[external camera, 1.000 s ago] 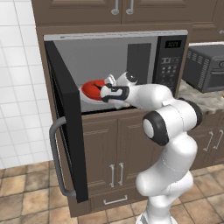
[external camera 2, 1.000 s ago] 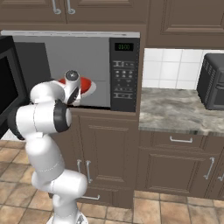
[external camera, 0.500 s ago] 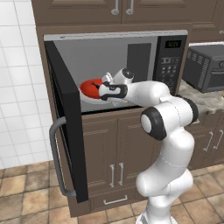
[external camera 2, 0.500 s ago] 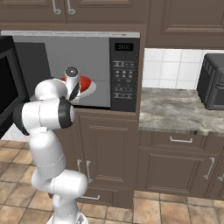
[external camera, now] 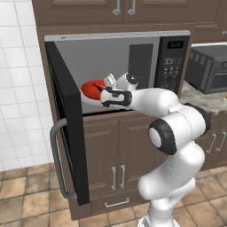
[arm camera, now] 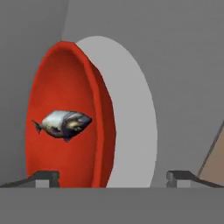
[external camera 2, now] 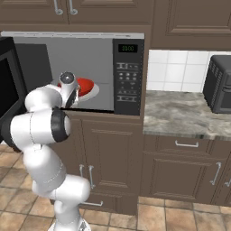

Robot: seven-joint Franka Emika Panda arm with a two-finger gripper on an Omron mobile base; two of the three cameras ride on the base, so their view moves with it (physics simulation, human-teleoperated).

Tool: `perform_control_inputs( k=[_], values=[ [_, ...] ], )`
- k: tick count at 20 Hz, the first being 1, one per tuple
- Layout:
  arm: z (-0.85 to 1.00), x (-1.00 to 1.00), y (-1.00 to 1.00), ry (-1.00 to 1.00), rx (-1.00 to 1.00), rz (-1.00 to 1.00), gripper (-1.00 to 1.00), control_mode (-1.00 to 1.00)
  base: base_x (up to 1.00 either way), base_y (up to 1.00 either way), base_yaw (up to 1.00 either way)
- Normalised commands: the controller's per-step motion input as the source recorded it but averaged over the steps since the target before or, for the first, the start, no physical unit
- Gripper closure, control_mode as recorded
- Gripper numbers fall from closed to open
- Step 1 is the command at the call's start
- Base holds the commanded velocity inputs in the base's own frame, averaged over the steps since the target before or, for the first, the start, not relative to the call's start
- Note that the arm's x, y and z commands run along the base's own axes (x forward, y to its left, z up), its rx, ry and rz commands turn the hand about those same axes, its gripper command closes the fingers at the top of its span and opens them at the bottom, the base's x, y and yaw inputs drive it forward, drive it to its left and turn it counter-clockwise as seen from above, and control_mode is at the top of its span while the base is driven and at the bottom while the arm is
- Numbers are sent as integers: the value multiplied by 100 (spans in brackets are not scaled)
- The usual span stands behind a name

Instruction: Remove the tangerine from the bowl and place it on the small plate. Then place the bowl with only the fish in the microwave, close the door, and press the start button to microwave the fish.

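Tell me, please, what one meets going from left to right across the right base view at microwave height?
Open door → bowl inside the microwave → keypad → tiled wall → toaster oven.

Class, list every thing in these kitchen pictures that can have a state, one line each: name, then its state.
microwave: display lit, cavity holding the bowl
door: swung wide open
bowl: set down inside the microwave, on the turntable
fish: lying in the bowl, alone
gripper: open, at the bowl's rim, holding nothing
toaster oven: door closed
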Motion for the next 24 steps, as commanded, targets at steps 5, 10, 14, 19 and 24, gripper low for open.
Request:
perform_control_inputs(
  k=[5, 10, 14, 19, 24],
  values=[
    [0, -100, -2, -34, 0, 0, -100, -100, 0, 0, 0],
    [-3, -54, -2, -3, 0, 0, -100, -100, 0, 0, 0],
    [10, -97, -5, -19, -4, -1, -100, -100, 0, 0, 0],
    [48, -100, -16, -25, -11, -3, -100, -100, 0, 0, 0],
    [77, -100, -20, -10, -13, 0, -100, -100, 0, 0, 0]
  ],
)
